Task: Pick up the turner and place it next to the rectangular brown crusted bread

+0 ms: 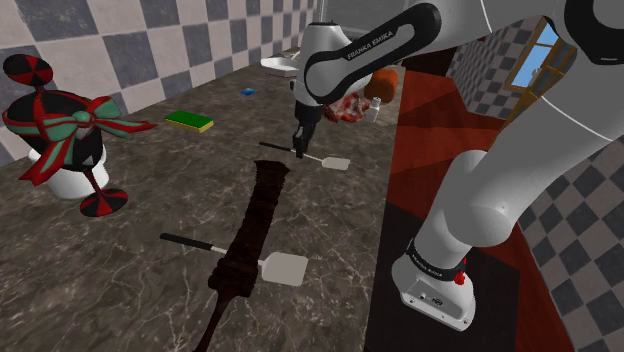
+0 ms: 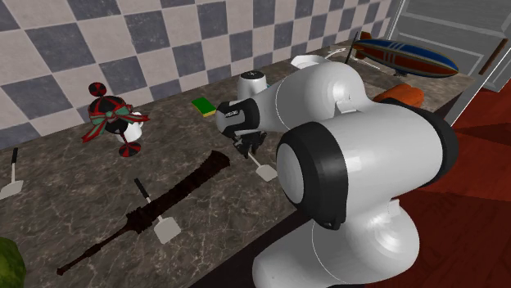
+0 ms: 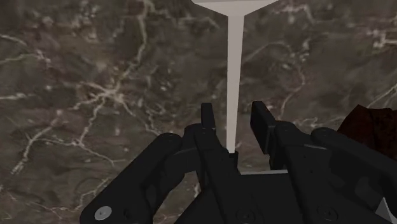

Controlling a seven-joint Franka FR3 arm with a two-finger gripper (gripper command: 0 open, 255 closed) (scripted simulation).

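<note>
the turner (image 1: 322, 158) lies flat on the worktop (image 1: 120, 270), about midway along it and nearer the edge by the stand than the edge under the checkered wall. in the wrist view its blade is cut off by the frame and its handle is hidden under the hand. the shoulder view shows it whole: a short black handle, a thin pale shaft and a flat, pale, squarish blade. the gripper (image 3: 233, 119) hangs over the spot where handle meets shaft, its fingers (image 3: 208, 121) partly apart and straddling the shaft with a gap on each side, so it grips nothing. whether the tips reach the worktop cannot be told. the bread (image 1: 386, 80) sits well apart, toward the far corner by the stand-side edge. it is a brownish block, partly hidden behind the arm (image 1: 360, 50), its outline hard to make out. a second turner (image 1: 283, 267) lies toward the near edge, its shaft covered by a long dark thing (image 1: 262, 200) laid across it. a green sponge (image 1: 189, 121) lies near the wall edge.
</note>
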